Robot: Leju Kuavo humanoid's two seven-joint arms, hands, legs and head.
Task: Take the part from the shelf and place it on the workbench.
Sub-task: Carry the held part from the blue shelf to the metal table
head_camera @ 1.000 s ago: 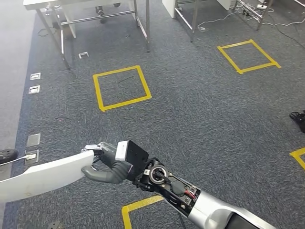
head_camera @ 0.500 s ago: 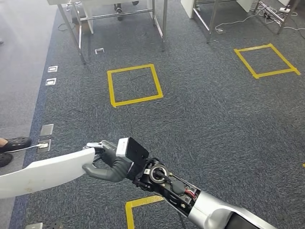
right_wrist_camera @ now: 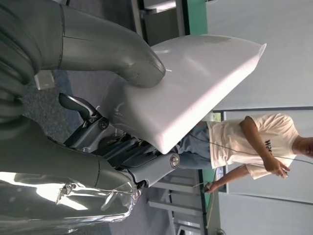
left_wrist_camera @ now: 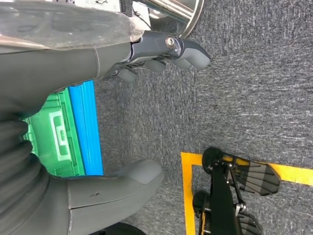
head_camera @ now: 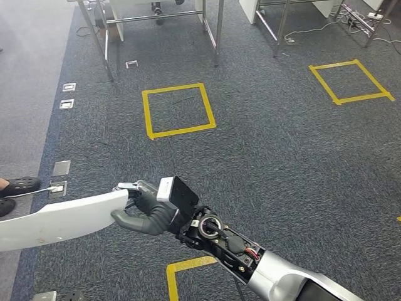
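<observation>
The part is a long white curved panel (head_camera: 61, 219); my right hand (head_camera: 144, 210) grips its near end and carries it level above the carpet, reaching across to my left. In the right wrist view the thumb (right_wrist_camera: 110, 49) presses on the panel (right_wrist_camera: 184, 83) and the darker fingers (right_wrist_camera: 140, 156) close beneath it. My left hand (left_wrist_camera: 122, 122) hangs at my side over the carpet, thumb and fingers apart and holding nothing.
Grey carpet carries yellow tape squares (head_camera: 178, 110) ahead and at right (head_camera: 349, 81). Metal-legged workbenches (head_camera: 160, 19) stand at the far edge. A person's shoe (head_camera: 19, 185) is at the left; a person (right_wrist_camera: 255, 147) in a white shirt stands beyond the panel. Green and blue bins (left_wrist_camera: 70, 132) sit near my left hand.
The camera has swung left, so the floor markings have shifted right in the picture. The panel stays in my right hand, now held slightly farther forward.
</observation>
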